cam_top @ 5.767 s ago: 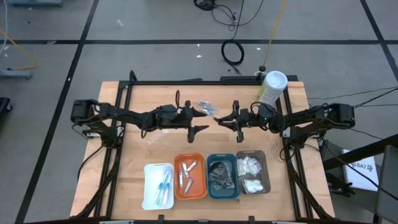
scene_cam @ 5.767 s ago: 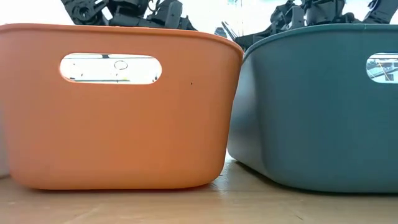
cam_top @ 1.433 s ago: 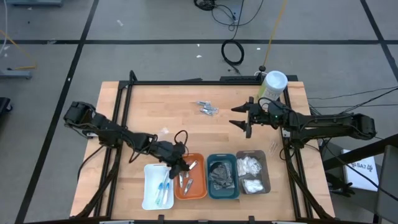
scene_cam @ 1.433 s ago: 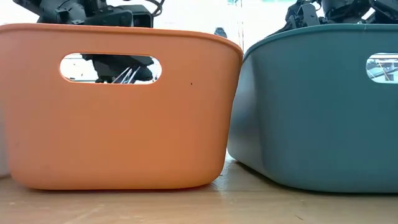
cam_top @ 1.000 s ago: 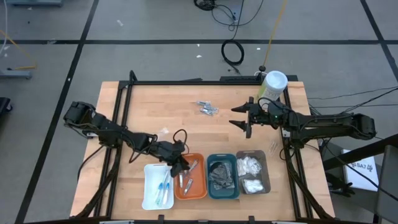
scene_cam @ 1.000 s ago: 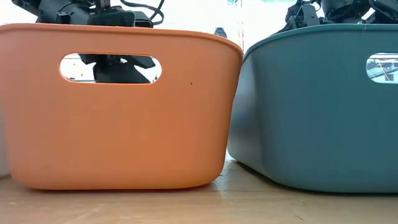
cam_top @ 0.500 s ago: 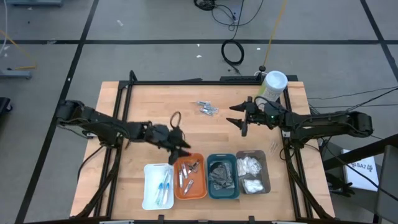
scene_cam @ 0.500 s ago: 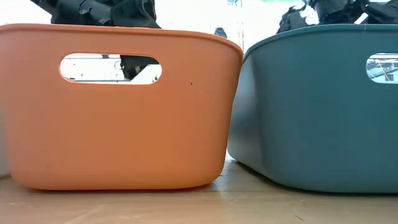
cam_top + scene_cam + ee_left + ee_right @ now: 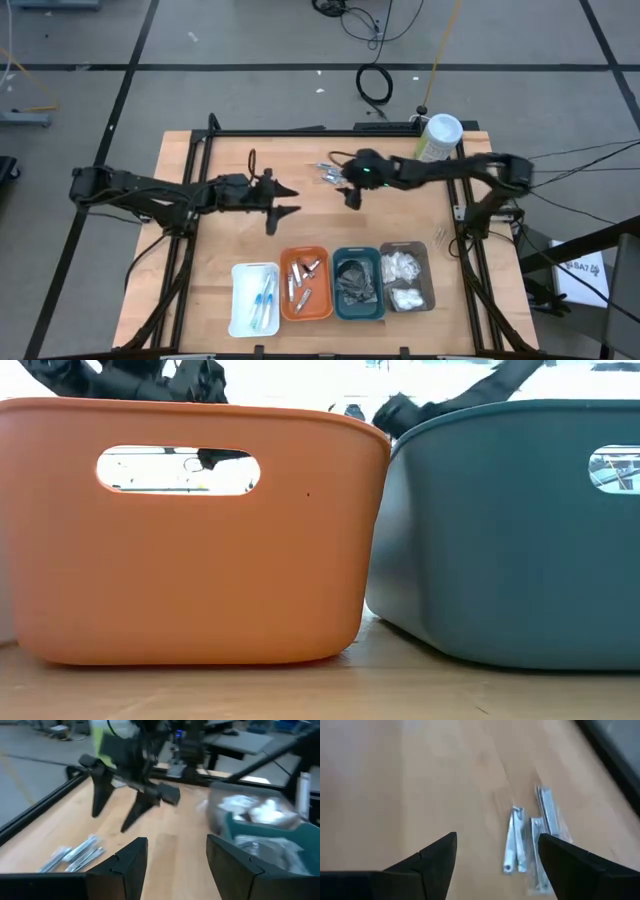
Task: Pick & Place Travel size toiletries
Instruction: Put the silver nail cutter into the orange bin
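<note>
Several small silvery metal pieces (image 9: 330, 172) lie flat on the wooden table at its far middle; the right wrist view shows them (image 9: 520, 840) just ahead of my right gripper (image 9: 495, 865). That gripper (image 9: 346, 192) hangs open, close to them on their near-right side, touching nothing. My left gripper (image 9: 283, 200) hovers open and empty over the table's centre-left, pointing toward the right gripper (image 9: 112, 817). More toiletries lie in the four trays at the near edge.
A white tray (image 9: 240, 305), an orange tray (image 9: 325, 283), a teal tray (image 9: 338, 285) and a grey tray (image 9: 430, 275) stand in a row at the near edge. A tall pale-green canister (image 9: 438, 137) stands at the far right corner. Bare wood lies between the arms and the trays.
My left gripper has risen from over the orange tray and drawn back toward the table's far left, rolling as it went; its fingers stand wider apart. My right gripper has swept toward the table's left and sunk, ending beside the metal pieces.
</note>
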Robot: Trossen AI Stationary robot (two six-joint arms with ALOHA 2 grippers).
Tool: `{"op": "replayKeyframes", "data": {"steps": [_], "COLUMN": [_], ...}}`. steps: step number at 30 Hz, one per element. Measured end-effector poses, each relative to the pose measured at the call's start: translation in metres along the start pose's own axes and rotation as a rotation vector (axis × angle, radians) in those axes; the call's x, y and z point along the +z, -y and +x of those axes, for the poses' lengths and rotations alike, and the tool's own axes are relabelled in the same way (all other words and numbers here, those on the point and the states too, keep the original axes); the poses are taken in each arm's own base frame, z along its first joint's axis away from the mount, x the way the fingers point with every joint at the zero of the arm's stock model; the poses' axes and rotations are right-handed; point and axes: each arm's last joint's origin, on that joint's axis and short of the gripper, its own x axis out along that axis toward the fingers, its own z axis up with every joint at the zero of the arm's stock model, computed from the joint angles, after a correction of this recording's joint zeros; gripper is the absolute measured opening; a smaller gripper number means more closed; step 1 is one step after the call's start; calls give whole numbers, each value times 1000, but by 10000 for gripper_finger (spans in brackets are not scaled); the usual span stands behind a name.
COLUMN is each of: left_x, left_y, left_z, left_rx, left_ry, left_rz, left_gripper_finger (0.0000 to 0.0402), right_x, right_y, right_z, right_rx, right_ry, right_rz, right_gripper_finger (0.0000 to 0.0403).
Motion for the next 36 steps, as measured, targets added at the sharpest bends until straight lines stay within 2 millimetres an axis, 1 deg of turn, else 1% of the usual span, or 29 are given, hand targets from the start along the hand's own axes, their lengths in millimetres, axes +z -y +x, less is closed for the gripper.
{"op": "replayKeyframes", "data": {"steps": [3, 5, 10, 14, 19, 24, 29, 36], "left_x": [-15, -24, -34, -34, -33, -32, -32, -32], "left_y": [-12, -17, -20, -20, -19, -19, -19, -19], "left_z": [0, -1, -4, -4, -4, -4, -4, -4], "left_rx": [46, 67, 79, 76, 75, 73, 74, 74], "left_ry": [-21, -44, -65, -58, -51, -41, -42, -42], "left_rz": [-65, -119, -159, -157, -150, -143, -143, -144], "left_gripper_finger": [200, 200, 200, 200, 200, 200, 200, 200], "right_x": [-1, -2, -5, -12, -21, -25, -26, -29], "right_y": [8, 12, 20, 27, 36, 38, 37, 33], "right_z": [32, 49, 72, 81, 84, 83, 83, 82], "right_rx": [-3, -2, 17, 21, 65, 70, 74, 88], "right_ry": [-100, -138, -162, -186, -225, -261, -276, -310], "right_rz": [-49, -56, -60, -42, 13, 17, 9, -11], "right_gripper_finger": [265, 265, 265, 265, 264, 242, 192, 88]}}
